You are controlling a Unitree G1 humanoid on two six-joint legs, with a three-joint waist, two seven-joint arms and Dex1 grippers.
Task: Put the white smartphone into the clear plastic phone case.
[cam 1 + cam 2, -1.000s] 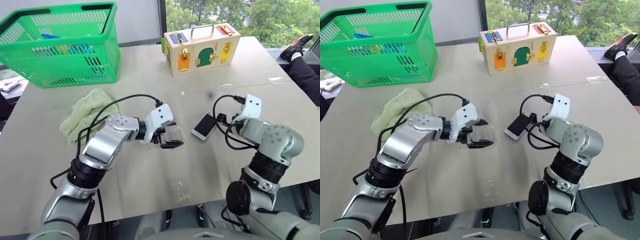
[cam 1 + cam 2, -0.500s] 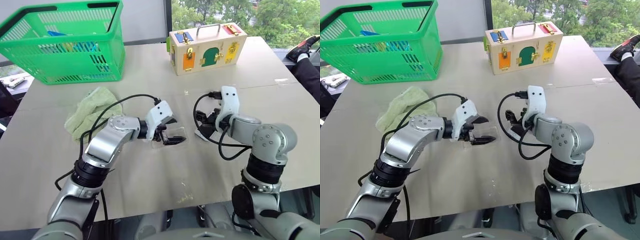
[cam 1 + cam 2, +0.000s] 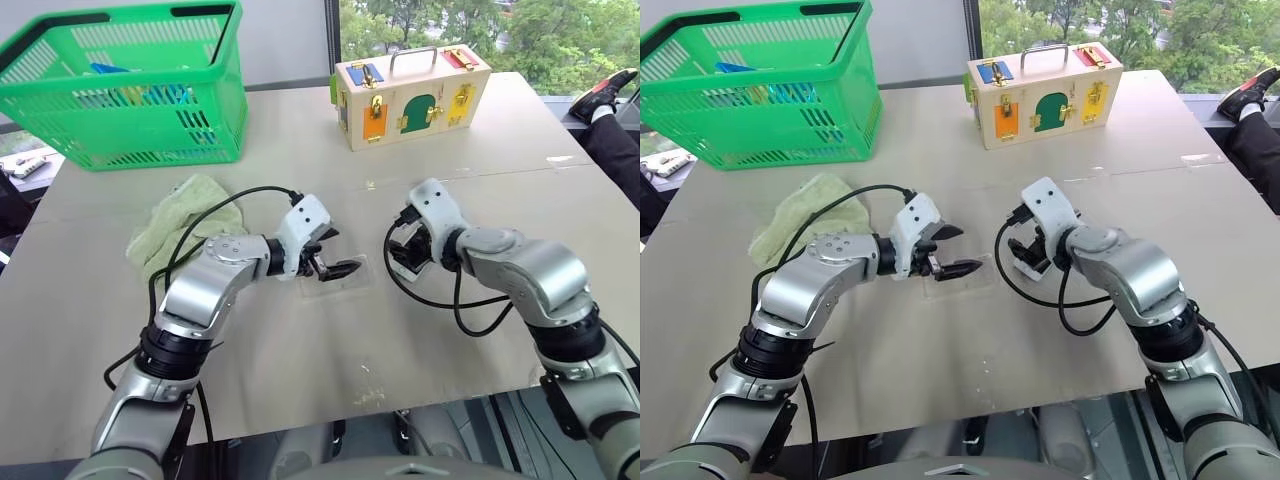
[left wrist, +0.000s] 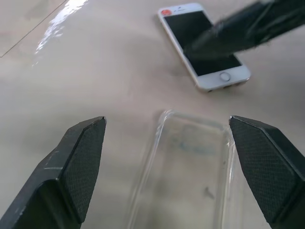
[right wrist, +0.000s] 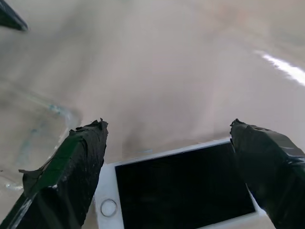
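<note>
The clear plastic phone case lies flat on the table, right in front of my left gripper, which is open with a finger on each side of the case's near end. The white smartphone lies screen up just beyond the case, seen as well in the left wrist view. My right gripper hangs open over the smartphone, its fingers astride it and holding nothing. In the head view the two grippers face each other across a short gap.
A pale green cloth lies left of my left arm. At the back stand a green basket and a wooden lock box. A person's shoe and leg show past the table's right edge.
My right arm has swung left over the smartphone and its wrist has rolled. The left gripper has shifted a little and stays open at the case.
</note>
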